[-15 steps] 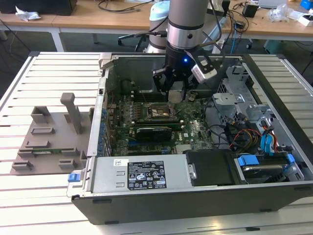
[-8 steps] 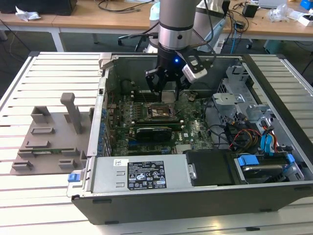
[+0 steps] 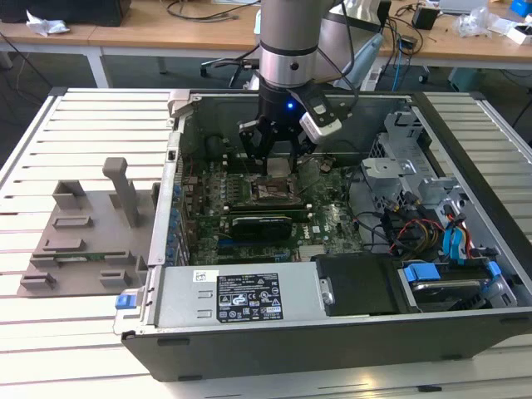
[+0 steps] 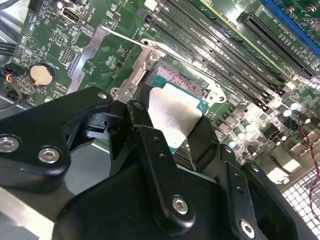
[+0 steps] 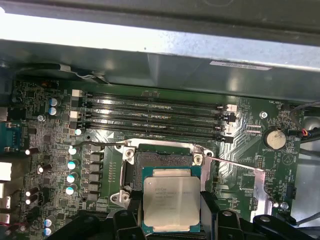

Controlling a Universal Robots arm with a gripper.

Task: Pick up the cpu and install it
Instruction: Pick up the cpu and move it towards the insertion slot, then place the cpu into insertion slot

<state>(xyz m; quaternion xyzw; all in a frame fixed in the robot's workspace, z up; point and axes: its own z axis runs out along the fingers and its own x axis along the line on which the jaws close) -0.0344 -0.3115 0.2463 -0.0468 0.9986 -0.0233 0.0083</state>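
Open computer case (image 3: 332, 341) containing the motherboard (image 3: 332, 224). The gripper (image 3: 274, 158) reaches into its far half, jaws clamped on the cpu (image 5: 171, 197), which is held just above the open socket (image 5: 160, 161).

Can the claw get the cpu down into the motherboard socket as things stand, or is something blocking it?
Probably yes. The claw holds the cpu over the socket, whose contacts lie uncovered, and the retaining lever lies off to the side. Nothing seems to lie between chip and socket.
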